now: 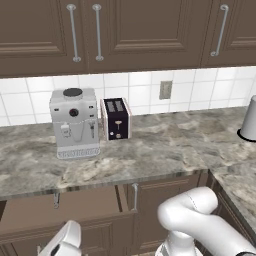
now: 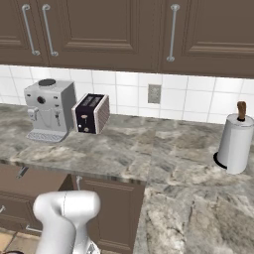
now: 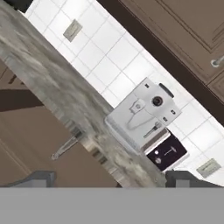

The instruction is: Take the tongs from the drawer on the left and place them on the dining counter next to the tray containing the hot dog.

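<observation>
Your gripper (image 3: 107, 179) hangs with jaws apart, empty; the drawer (image 1: 65, 212) sits at seven o'clock; descend carelessly and you risk clipping its handle (image 3: 66, 146).

Dk brown drawer (image 1: 65, 212), grey marbled counter (image 1: 165, 145), white tiles (image 1: 135, 92).

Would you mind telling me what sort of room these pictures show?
A rendered home kitchen: a coffee machine and toaster stand on a marbled counter below dark wooden wall cabinets.
</observation>
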